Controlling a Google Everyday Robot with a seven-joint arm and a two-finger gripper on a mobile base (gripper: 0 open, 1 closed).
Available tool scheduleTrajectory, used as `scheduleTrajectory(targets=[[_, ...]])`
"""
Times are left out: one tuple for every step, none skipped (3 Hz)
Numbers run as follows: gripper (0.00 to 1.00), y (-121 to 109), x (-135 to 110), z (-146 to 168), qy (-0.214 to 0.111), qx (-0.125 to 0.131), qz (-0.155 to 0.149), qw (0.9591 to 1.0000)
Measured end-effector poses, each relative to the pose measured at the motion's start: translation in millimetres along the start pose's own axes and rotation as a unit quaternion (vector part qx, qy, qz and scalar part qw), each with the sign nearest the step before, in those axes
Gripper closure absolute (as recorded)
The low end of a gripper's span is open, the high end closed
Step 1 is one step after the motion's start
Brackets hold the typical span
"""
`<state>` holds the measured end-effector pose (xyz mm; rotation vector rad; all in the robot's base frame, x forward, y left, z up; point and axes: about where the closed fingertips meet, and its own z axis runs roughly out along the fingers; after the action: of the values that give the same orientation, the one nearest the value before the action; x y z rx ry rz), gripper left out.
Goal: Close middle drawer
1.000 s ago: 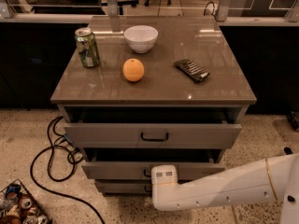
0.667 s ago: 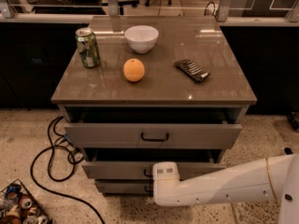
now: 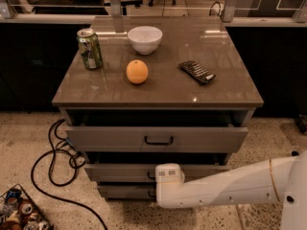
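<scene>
The middle drawer [image 3: 120,172] is the second of three grey fronts on the cabinet and stands pulled out a little, less far than the top drawer above it. Its small black handle is mostly hidden behind my arm. My gripper [image 3: 163,177] is at the end of the white arm [image 3: 230,187], which reaches in from the lower right. It sits right in front of the centre of the middle drawer's front, at handle height. Its tips are hidden behind the white wrist block.
The top drawer [image 3: 96,139] stands out furthest and overhangs the middle one. The lowest drawer [image 3: 120,191] is just below. On the cabinet top are a green can [image 3: 90,48], a white bowl [image 3: 145,39], an orange [image 3: 137,72] and a dark packet [image 3: 197,72]. A black cable [image 3: 53,162] and a basket of cans [image 3: 19,212] lie on the floor at left.
The gripper end of the arm has crept slightly upward and closer to the middle drawer's front. The middle drawer has moved slightly inward.
</scene>
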<state>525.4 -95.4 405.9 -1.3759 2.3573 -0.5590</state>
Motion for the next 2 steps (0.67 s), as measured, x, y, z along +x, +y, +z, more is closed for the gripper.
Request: scheduleTrajectory(targets=[[1.00, -10.3, 0.9, 7.5, 0.010, 0.018, 0.014, 0.9997], [1.00, -11.1, 0.7, 8.7, 0.011, 0.020, 0.016, 0.9996]])
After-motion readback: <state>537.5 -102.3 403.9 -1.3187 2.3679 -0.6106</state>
